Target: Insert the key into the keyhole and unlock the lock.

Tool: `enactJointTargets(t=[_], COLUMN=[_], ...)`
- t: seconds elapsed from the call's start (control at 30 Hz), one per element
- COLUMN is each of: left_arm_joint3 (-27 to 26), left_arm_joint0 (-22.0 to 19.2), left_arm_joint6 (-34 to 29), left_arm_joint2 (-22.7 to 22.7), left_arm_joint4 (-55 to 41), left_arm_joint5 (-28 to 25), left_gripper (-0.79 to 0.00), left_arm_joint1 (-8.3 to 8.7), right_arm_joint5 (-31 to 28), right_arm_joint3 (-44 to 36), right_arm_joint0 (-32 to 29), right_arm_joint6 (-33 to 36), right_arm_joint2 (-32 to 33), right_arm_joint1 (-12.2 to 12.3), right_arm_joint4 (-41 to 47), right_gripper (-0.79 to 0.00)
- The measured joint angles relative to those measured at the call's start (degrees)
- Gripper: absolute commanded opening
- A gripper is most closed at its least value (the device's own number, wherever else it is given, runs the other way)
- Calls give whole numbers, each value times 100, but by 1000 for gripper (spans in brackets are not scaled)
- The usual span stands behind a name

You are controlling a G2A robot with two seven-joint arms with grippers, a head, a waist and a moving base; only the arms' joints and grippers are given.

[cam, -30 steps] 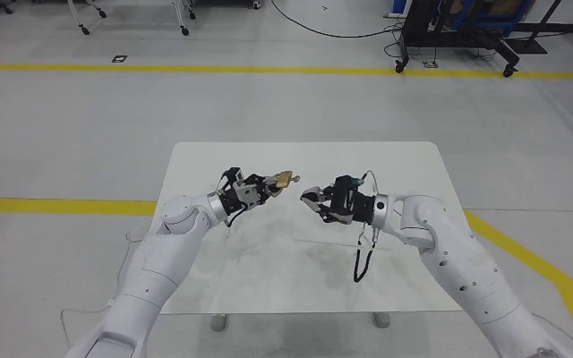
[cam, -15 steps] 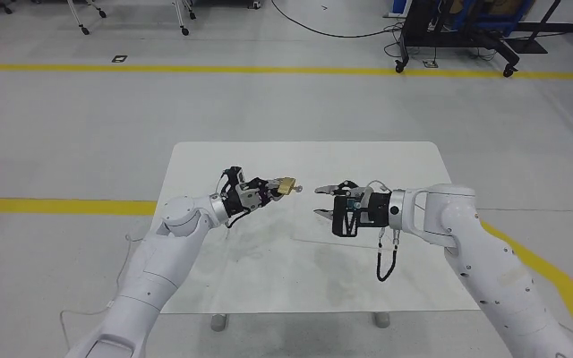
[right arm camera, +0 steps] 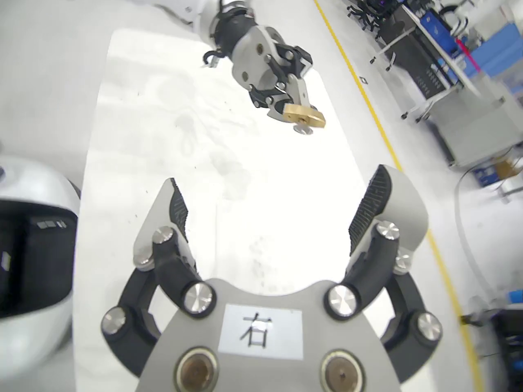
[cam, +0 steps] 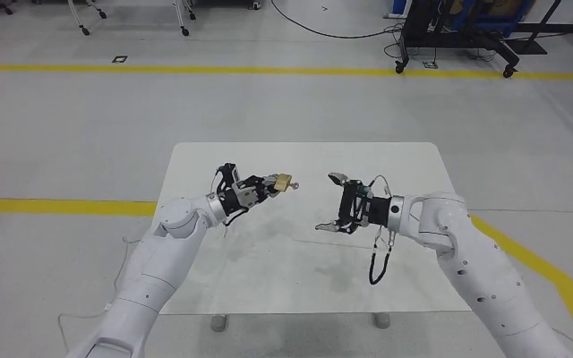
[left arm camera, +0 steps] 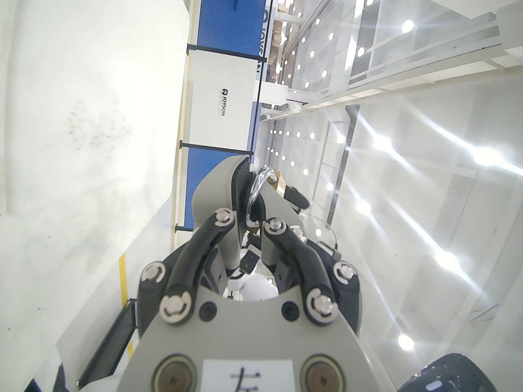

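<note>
Left tool is pinching the lock mid-frame, key poking out; right tool is spread wide. Grabbing that tiny key off-centre could knock it loose, imo.

The white rectangular tabletop with rounded corners stands on a pale grey shiny floor, across a yellow floor line. Its surface carries faint grey smudges and some small dark specks. Two round grey feet show under its near edge
</note>
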Motion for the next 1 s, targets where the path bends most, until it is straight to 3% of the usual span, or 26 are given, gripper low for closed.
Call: enactJointTargets(t=[0.03,0.13,0.23,0.33,0.6,0.8,0.93,1.0], left_arm_joint3=[-40,-145,-215,-273,-347,-564,-712,-749], left_arm_joint0=[24,101,146,189,249,403,443,448], left_arm_joint6=[88,187,249,318,420,1404,1973,2120], left_arm_joint2=[-13,-50,-77,-110,-168,-111,-28,-15], left_arm_joint4=[111,178,265,316,204,207,282,292], left_arm_joint5=[-112,-302,-405,-467,-233,64,346,361], left_gripper=[-785,-785,-785,-785,-785,-785,-785,-785], left_arm_joint1=[6,13,22,28,29,-29,-69,-84], right_arm_joint5=[224,723,1225,1554,1547,1614,2247,2432], right_arm_joint3=[107,178,330,434,432,480,772,913], right_arm_joint0=[74,300,396,461,462,414,229,204], right_arm_joint6=[411,1328,1764,1953,1954,1904,1448,1165], right_arm_joint2=[-70,-205,-273,-357,-359,-390,-676,-790], right_arm_joint1=[-15,-35,-60,-88,-87,-100,-244,-322], right_arm_joint4=[816,2738,3747,4267,4258,4329,5558,6184], right_gripper=[0,0,0,0,0,0,0,-262])
